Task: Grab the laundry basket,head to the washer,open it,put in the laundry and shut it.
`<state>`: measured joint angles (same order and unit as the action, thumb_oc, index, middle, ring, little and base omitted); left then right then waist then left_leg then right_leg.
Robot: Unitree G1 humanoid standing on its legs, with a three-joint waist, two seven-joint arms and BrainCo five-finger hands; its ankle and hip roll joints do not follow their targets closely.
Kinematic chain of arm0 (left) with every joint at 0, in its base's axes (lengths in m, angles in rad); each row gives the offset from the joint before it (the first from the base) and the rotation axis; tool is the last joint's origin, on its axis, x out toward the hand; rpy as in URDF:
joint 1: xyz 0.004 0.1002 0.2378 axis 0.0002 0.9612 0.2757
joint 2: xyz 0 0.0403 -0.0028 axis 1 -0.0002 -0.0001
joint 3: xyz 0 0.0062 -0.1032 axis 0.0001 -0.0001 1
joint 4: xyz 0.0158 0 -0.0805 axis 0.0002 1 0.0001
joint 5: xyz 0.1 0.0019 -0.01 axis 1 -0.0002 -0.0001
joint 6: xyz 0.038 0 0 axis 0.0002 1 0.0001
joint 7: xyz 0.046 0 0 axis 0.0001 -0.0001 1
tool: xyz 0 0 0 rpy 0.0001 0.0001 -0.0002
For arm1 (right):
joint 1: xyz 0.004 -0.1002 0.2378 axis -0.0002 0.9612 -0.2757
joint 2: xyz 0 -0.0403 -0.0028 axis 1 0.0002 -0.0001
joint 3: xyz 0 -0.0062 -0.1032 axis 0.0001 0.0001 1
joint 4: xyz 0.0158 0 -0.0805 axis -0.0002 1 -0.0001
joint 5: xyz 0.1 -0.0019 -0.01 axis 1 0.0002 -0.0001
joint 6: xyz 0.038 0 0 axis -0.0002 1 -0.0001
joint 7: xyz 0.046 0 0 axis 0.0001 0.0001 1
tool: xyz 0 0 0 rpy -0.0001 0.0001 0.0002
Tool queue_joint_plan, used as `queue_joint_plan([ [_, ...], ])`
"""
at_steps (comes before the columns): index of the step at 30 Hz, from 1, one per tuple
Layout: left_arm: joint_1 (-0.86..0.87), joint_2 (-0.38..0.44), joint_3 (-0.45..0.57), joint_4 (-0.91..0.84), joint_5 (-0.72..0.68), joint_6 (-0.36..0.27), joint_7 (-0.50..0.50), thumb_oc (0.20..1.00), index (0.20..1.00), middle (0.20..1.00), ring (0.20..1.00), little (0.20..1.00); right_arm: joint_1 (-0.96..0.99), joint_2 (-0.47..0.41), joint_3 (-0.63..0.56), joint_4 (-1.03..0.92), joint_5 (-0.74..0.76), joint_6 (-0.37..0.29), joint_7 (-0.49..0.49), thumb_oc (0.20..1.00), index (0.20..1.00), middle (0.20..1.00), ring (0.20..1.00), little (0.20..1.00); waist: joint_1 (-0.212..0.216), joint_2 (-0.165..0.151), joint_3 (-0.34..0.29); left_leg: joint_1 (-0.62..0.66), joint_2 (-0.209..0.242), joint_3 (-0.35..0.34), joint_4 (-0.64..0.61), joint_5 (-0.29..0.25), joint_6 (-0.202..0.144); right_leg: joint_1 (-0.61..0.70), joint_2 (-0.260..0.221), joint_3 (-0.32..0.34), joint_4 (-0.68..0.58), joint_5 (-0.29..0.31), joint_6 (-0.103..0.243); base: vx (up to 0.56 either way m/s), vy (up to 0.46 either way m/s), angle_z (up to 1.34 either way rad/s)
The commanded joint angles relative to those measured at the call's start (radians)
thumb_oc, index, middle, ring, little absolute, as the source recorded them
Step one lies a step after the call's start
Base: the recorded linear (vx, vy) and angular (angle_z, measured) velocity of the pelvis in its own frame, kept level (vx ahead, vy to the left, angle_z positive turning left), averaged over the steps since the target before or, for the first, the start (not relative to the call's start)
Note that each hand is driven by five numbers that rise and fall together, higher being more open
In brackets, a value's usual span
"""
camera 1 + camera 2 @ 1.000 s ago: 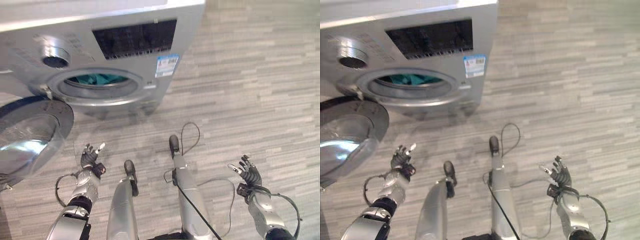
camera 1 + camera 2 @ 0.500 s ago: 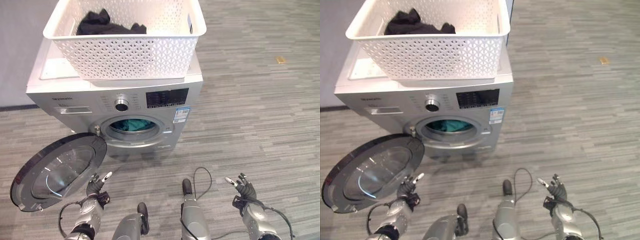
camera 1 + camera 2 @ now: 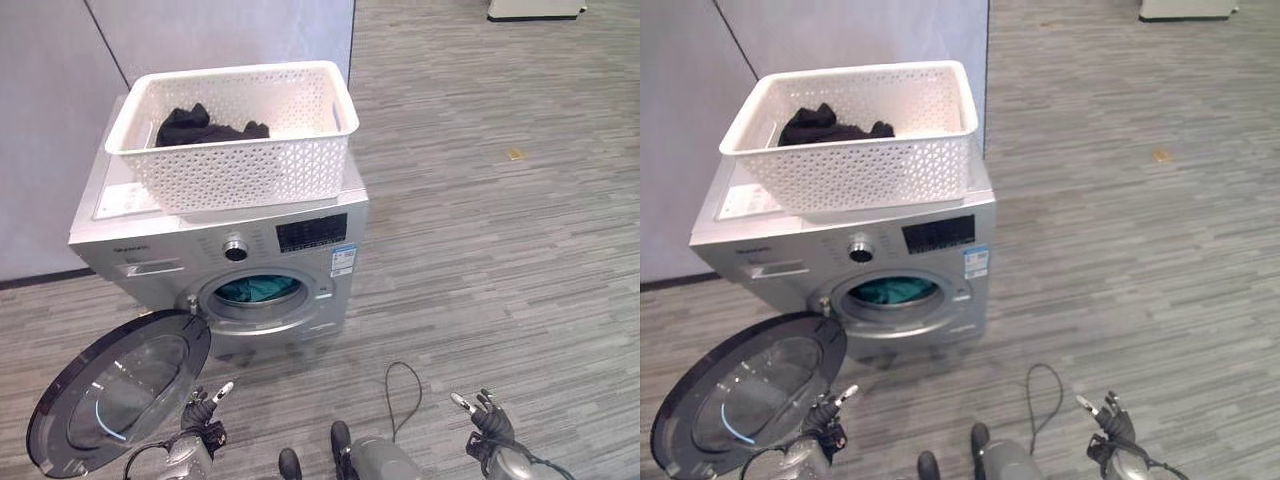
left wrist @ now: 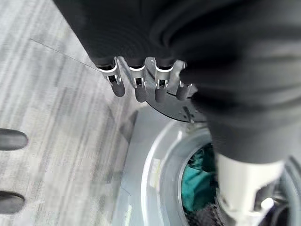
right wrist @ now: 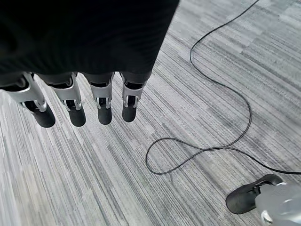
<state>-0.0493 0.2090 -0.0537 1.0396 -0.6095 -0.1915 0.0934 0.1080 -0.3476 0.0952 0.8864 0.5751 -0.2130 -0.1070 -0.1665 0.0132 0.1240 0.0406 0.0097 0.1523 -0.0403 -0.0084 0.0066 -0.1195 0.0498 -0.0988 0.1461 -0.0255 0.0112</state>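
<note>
Left eye view: laundry basket [image 3: 240, 150] lies lengthwise across washer [image 3: 225, 265] top.

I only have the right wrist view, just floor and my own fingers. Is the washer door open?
Observer: Yes, the door is open, swung out to the robot's left of the washer.
Operator: Anything in the drum?
Observer: A teal cloth lies inside.
Operator: Where's the basket?
Observer: The basket sits on top of the washer, with dark clothes in it.
</note>
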Motion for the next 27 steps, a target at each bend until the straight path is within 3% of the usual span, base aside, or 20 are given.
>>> queue_joint_plan([
  [1,-0.008,0.006,-0.005,-0.015,0.029,-0.017,-0.009,1.000,1.000,1.000,1.000,1.000,0.004,-0.025,-0.031,-0.033,0.003,-0.026,0.004,1.000,1.000,1.000,1.000,1.000,-0.004,-0.022,-0.024,0.008,-0.099,0.044,0.040,-0.061,0.001,0.028,0.019,0.051,-0.081,0.047,0.082,0.06,-0.066,-0.04],
  [5,-0.013,-0.006,-0.020,-0.041,0.019,-0.021,-0.008,1.000,1.000,1.000,1.000,1.000,0.022,-0.036,-0.034,-0.047,-0.006,-0.025,0.008,1.000,1.000,1.000,1.000,1.000,-0.018,-0.020,-0.026,-0.004,-0.101,0.044,0.078,-0.073,-0.010,0.041,0.011,0.053,-0.105,0.047,0.075,0.03,-0.051,0.01],
  [6,-0.014,-0.009,-0.031,-0.074,0.008,-0.027,-0.008,1.000,1.000,1.000,1.000,1.000,0.026,-0.046,-0.034,-0.063,-0.012,-0.026,0.007,1.000,1.000,1.000,1.000,1.000,-0.022,-0.027,-0.020,-0.038,-0.101,0.046,0.159,-0.094,-0.017,0.036,0.002,0.054,-0.106,0.048,0.071,-0.02,-0.023,0.12],
  [7,-0.014,-0.009,-0.031,-0.074,0.008,-0.027,-0.008,1.000,1.000,1.000,1.000,1.000,0.026,-0.046,-0.034,-0.063,-0.012,-0.026,0.007,1.000,1.000,1.000,1.000,1.000,-0.022,-0.027,-0.020,-0.039,-0.101,0.046,0.160,-0.094,-0.017,0.036,0.002,0.054,-0.106,0.048,0.071,-0.08,-0.090,0.32],
  [8,-0.011,-0.008,-0.060,-0.141,-0.006,-0.036,-0.011,1.000,1.000,1.000,1.000,1.000,0.019,-0.067,-0.035,-0.057,-0.008,-0.030,0.007,1.000,1.000,1.000,1.000,1.000,-0.015,-0.041,0.012,-0.134,-0.098,0.034,0.367,-0.093,-0.069,0.046,-0.014,0.052,-0.103,0.047,0.056,-0.06,-0.068,0.46],
  [10,-0.012,-0.005,-0.066,-0.159,-0.008,-0.039,-0.005,1.000,1.000,1.000,1.000,1.000,0.017,-0.073,-0.033,-0.064,-0.021,-0.028,0.004,1.000,1.000,1.000,1.000,1.000,-0.008,-0.049,0.024,-0.158,-0.085,0.026,0.416,-0.076,-0.085,0.056,-0.020,0.052,-0.106,0.049,0.052,-0.05,-0.061,0.45],
  [11,-0.016,-0.004,-0.069,-0.154,-0.009,-0.032,-0.005,1.000,1.000,1.000,1.000,1.000,0.021,-0.075,-0.036,-0.077,-0.026,-0.027,-0.001,1.000,1.000,1.000,1.000,1.000,-0.012,-0.055,0.026,-0.174,-0.052,0.049,0.423,-0.075,-0.084,0.063,-0.029,0.044,-0.111,0.048,0.052,-0.01,-0.016,0.15],
  [12,-0.018,-0.004,-0.070,-0.148,-0.007,-0.027,-0.005,1.000,1.000,1.000,1.000,1.000,0.027,-0.078,-0.042,-0.085,-0.027,-0.027,-0.005,1.000,1.000,1.000,1.000,1.000,-0.020,-0.064,0.021,-0.174,0.001,0.083,0.392,-0.076,-0.073,0.069,-0.049,0.036,-0.116,0.045,0.057,0.05,0.057,0.01],
  [13,-0.018,0.001,-0.061,-0.111,0.004,-0.023,-0.003,1.000,1.000,1.000,1.000,1.000,0.028,-0.087,-0.047,-0.098,-0.023,-0.029,-0.005,1.000,1.000,1.000,1.000,1.000,-0.014,-0.074,0.017,-0.176,0.051,0.056,0.334,-0.075,-0.062,0.082,-0.064,0.047,-0.119,0.035,0.061,0.06,0.065,0.11],
  [16,-0.023,0.002,-0.049,-0.083,0.004,-0.023,0.002,1.000,1.000,1.000,1.000,1.000,0.024,-0.090,-0.042,-0.097,-0.026,-0.028,-0.003,1.000,1.000,1.000,1.000,1.000,-0.011,-0.077,0.018,-0.170,0.076,0.031,0.294,-0.053,-0.065,0.081,-0.064,0.055,-0.114,0.030,0.063,0.05,0.059,0.12],
  [17,-0.027,0.002,-0.038,-0.060,-0.002,-0.024,0.008,1.000,1.000,1.000,1.000,1.000,0.023,-0.095,-0.034,-0.099,-0.034,-0.030,-0.002,1.000,1.000,1.000,1.000,1.000,-0.010,-0.074,0.019,-0.157,0.115,0.012,0.229,-0.011,-0.077,0.078,-0.061,0.064,-0.109,0.022,0.063,0.10,0.154,-0.25],
  [18,-0.054,0.000,-0.026,-0.004,-0.008,-0.026,0.012,1.000,1.000,1.000,1.000,1.000,0.028,-0.104,-0.031,-0.099,-0.051,-0.030,-0.006,1.000,1.000,1.000,1.000,1.000,-0.021,-0.064,0.022,-0.142,0.199,0.036,0.124,0.088,-0.117,0.086,-0.064,0.067,-0.108,0.010,0.068,0.14,0.226,-0.27],
  [19,-0.060,-0.003,-0.028,-0.006,-0.005,-0.028,0.015,1.000,1.000,1.000,1.000,1.000,0.031,-0.109,-0.036,-0.098,-0.050,-0.032,-0.012,1.000,1.000,1.000,1.000,1.000,-0.024,-0.055,0.024,-0.150,0.232,0.050,0.091,0.134,-0.134,0.092,-0.067,0.067,-0.107,0.000,0.070,0.15,0.249,-0.10],
  [20,-0.057,-0.005,-0.031,-0.013,0.001,-0.031,0.015,1.000,1.000,1.000,1.000,1.000,0.034,-0.114,-0.042,-0.101,-0.048,-0.035,-0.014,1.000,1.000,1.000,1.000,1.000,-0.022,-0.048,0.028,-0.141,0.245,0.042,0.066,0.156,-0.144,0.105,-0.067,0.071,-0.107,-0.008,0.071,0.17,0.297,0.16],
  [21,-0.044,-0.006,-0.037,-0.027,0.011,-0.033,0.011,1.000,1.000,1.000,1.000,1.000,0.039,-0.121,-0.047,-0.113,-0.051,-0.034,-0.010,1.000,1.000,1.000,1.000,1.000,-0.030,-0.029,0.024,-0.093,0.248,0.081,0.036,0.136,-0.157,0.112,-0.071,0.075,-0.100,-0.020,0.081,0.13,0.226,0.21],
  [22,-0.044,-0.007,-0.038,-0.027,0.011,-0.033,0.011,1.000,1.000,1.000,1.000,1.000,0.040,-0.122,-0.047,-0.113,-0.051,-0.034,-0.010,1.000,1.000,1.000,1.000,1.000,-0.028,-0.029,0.026,-0.086,0.248,0.084,0.033,0.136,-0.157,0.115,-0.071,0.077,-0.099,-0.021,0.082,0.14,0.259,-0.17],
  [24,-0.048,-0.013,-0.058,-0.029,0.037,-0.033,0.013,1.000,1.000,1.000,1.000,1.000,0.035,-0.116,-0.060,-0.099,-0.048,-0.033,-0.014,1.000,1.000,1.000,1.000,1.000,-0.030,-0.007,0.019,-0.065,0.218,0.079,-0.006,0.133,-0.154,0.120,-0.087,0.075,-0.097,-0.016,0.097,0.12,0.232,-0.26],
  [27,-0.014,0.008,-0.084,-0.101,0.111,-0.038,0.018,1.000,1.000,1.000,1.000,1.000,0.034,-0.101,-0.070,-0.129,-0.061,-0.028,-0.023,1.000,1.000,1.000,1.000,1.000,-0.021,-0.003,0.002,-0.030,0.174,0.096,-0.041,0.112,-0.134,0.115,-0.123,0.086,-0.086,-0.005,0.118,0.10,0.274,0.02],
])
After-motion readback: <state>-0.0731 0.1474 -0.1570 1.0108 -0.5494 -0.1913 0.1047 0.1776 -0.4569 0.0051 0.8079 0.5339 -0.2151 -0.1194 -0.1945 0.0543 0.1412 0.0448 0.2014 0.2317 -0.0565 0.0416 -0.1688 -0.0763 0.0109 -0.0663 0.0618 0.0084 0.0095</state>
